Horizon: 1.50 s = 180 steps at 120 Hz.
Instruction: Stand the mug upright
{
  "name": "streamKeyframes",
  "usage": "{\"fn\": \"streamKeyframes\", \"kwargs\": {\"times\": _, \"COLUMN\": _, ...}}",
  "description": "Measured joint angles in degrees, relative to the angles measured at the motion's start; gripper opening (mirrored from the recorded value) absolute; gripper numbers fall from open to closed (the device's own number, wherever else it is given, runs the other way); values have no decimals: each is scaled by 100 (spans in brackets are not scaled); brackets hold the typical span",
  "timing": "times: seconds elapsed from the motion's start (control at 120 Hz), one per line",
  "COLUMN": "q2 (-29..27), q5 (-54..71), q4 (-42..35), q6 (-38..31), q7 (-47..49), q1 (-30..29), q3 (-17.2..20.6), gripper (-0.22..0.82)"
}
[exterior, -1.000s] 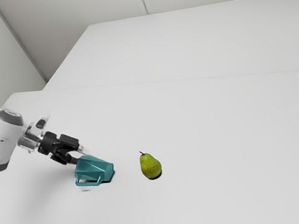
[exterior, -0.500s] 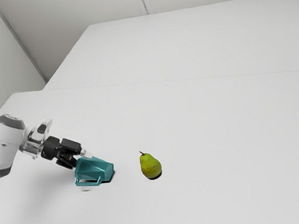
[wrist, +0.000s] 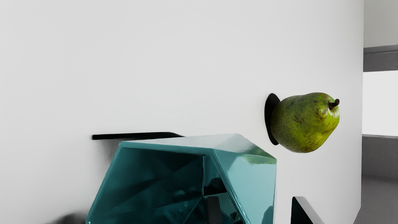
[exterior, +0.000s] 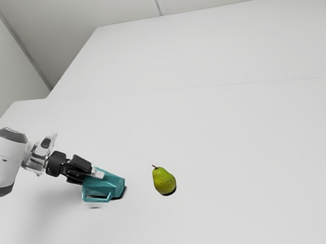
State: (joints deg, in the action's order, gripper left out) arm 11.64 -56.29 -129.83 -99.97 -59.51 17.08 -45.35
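The black gripper (exterior: 92,175) is at the open end of the teal faceted mug (exterior: 112,185), which lies on its side with its mouth toward the hand. Its handle (exterior: 97,199) faces the exterior view's lower edge. In the wrist view the gripper (wrist: 258,211) straddles one wall of the mug (wrist: 161,180): one finger (wrist: 213,208) reaches into the mouth, the other finger (wrist: 303,211) stands outside. A gap shows between the outer finger and the wall, so the gripper is open.
A green pear (exterior: 164,181) stands on the white table (exterior: 228,149), a short way beyond the mug toward the exterior view's right. The same pear (wrist: 304,123) is near the mug's outer wall in the wrist view. A second white surface (exterior: 213,47) lies farther back.
My hand has moved down and toward the exterior view's right, bringing the fingers around the mug's wall. The mug has barely shifted, and the pear has stayed where it was.
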Motion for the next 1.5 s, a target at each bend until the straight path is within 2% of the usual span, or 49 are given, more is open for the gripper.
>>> {"fn": "streamKeyframes", "kwargs": {"times": 0.142, "q2": 0, "q5": -1, "q4": -12, "q6": 2, "q7": -19, "q1": 0, "q3": 0, "gripper": 0}}
{"fn": "streamKeyframes", "kwargs": {"times": 0.317, "q2": -54, "q5": -40, "q4": -9, "q6": -12, "q7": -32, "q1": 43, "q3": 14, "gripper": -8}}
{"fn": "streamKeyframes", "kwargs": {"times": 0.425, "q2": -341, "q5": -42, "q4": -8, "q6": -33, "q7": -38, "q1": 144, "q3": 39, "gripper": -14}}
{"fn": "streamKeyframes", "kwargs": {"times": 0.567, "q2": -868, "q5": 173, "q4": 57, "q6": -144, "q7": 15, "q1": 368, "q3": 68, "gripper": -16}}
{"fn": "streamKeyframes", "kwargs": {"times": 0.692, "q2": -1056, "q5": 741, "q4": 352, "q6": -282, "q7": 158, "q1": 358, "q3": 347, "gripper": -16}}
{"fn": "streamKeyframes", "kwargs": {"times": 0.908, "q2": -875, "q5": 2301, "q4": 1172, "q6": -561, "q7": 612, "q1": 315, "q3": 898, "gripper": -17}}
{"fn": "streamKeyframes", "kwargs": {"times": 1.0, "q2": -704, "q5": 3125, "q4": 1561, "q6": -644, "q7": 854, "q1": 352, "q3": 1301, "gripper": -17}}
{"fn": "streamKeyframes", "kwargs": {"times": 1.133, "q2": -574, "q5": 4021, "q4": 1674, "q6": -924, "q7": 1201, "q1": 629, "q3": 1765, "gripper": -17}}
{"fn": "streamKeyframes", "kwargs": {"times": 1.5, "q2": -554, "q5": 4679, "q4": 977, "q6": -2491, "q7": 1870, "q1": 773, "q3": 1847, "gripper": -17}}
